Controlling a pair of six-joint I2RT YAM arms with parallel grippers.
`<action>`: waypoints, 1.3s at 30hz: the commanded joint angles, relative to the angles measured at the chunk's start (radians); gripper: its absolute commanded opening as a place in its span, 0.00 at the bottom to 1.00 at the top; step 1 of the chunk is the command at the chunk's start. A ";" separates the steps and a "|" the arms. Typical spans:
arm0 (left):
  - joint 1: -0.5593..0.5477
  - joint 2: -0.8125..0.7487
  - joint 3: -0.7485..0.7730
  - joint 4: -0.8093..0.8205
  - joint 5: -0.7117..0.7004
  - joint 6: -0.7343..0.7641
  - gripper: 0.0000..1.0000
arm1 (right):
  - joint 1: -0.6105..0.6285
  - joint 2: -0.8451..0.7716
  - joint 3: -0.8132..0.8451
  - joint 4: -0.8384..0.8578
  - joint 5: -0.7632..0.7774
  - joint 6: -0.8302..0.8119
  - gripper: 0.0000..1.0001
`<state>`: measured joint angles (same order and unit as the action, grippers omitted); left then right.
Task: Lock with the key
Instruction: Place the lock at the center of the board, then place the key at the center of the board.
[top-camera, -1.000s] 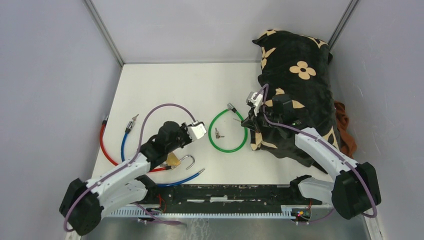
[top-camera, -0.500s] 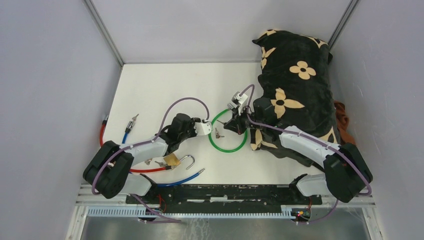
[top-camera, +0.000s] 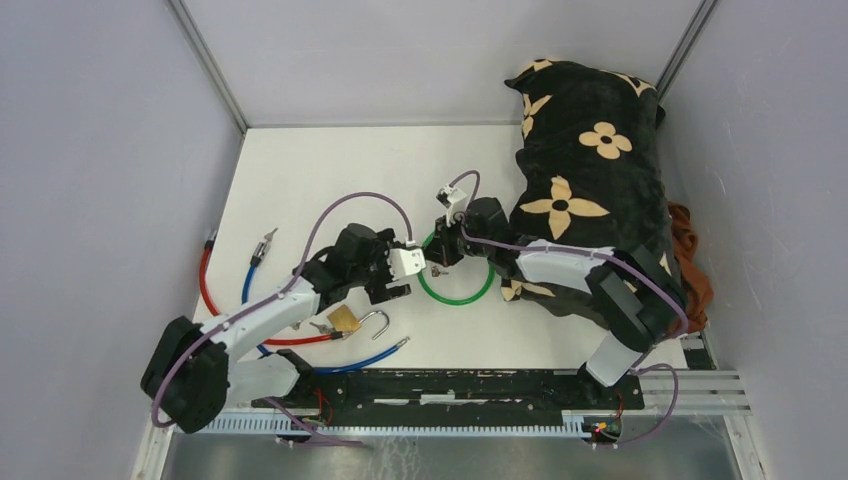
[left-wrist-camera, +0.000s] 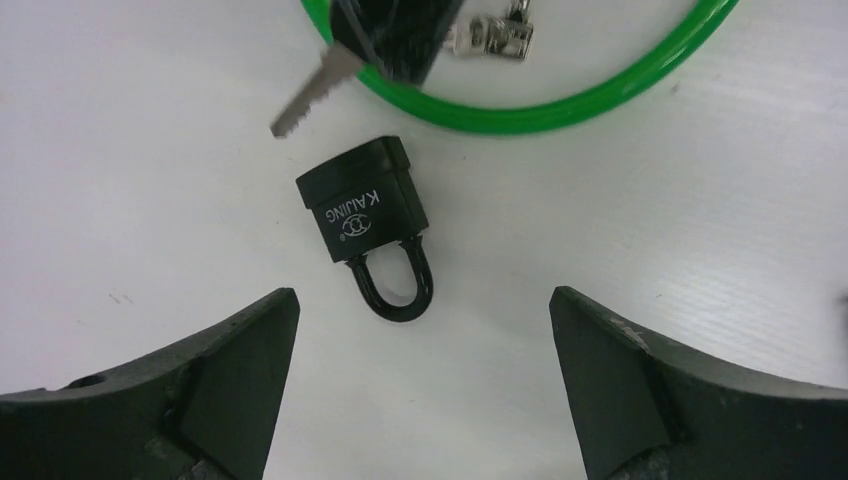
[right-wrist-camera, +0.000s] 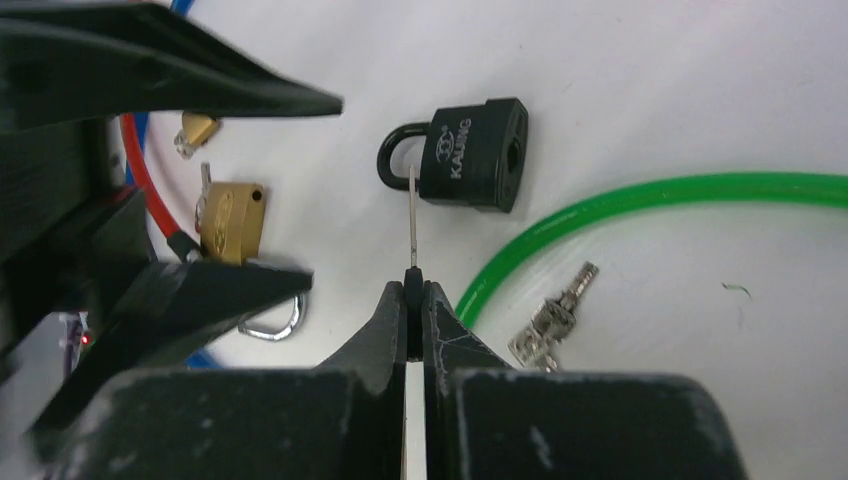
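The left arm runs from the near left corner of the surface (top-camera: 300, 170) toward its middle, its wrist bent so the left hand (left-wrist-camera: 422, 300) points down at a slant. That hand is released: its two dark fingers (left-wrist-camera: 245, 350) stand wide apart and touch nothing. The shackle of the black padlock (left-wrist-camera: 360, 212) lies below their tips. The padlock lies flat near the middle of the surface, just outside the left side of the green cable loop (left-wrist-camera: 540, 115), with both shackle legs seated in the body and its base turned toward the loop. The right arm reaches leftward from the near right corner, passing the edge of the black flowered cloth (top-camera: 590, 150) on the right side of the surface. The right hand (right-wrist-camera: 413, 290) is clenched tight on the head of the key (right-wrist-camera: 411, 215). The toothed blade sticks out past the fingertips, and in the left wrist view its tip is just beside the padlock's base, apart from it and not in the keyhole. A small bunch of spare keys (right-wrist-camera: 555, 315) lies inside the green loop. Toward the near left corner lie a brass padlock (top-camera: 345, 320) with its shackle swung open, a red cable (top-camera: 205, 290) and a blue cable (top-camera: 360, 362).
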<state>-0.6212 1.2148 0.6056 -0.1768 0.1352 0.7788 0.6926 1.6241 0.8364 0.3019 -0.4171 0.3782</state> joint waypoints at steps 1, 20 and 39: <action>0.006 -0.138 0.059 -0.113 0.088 -0.304 1.00 | 0.022 0.114 0.094 0.166 0.098 0.184 0.00; 0.375 -0.589 -0.104 -0.030 -0.012 -0.988 1.00 | 0.007 0.439 0.450 -0.164 0.151 0.033 0.25; 0.512 -0.738 -0.147 0.007 -0.130 -1.038 1.00 | 0.230 0.142 0.390 -0.471 0.027 -0.661 0.66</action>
<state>-0.1368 0.5278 0.4656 -0.2214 0.0704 -0.1970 0.7685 1.8469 1.3109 -0.0959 -0.3225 -0.0097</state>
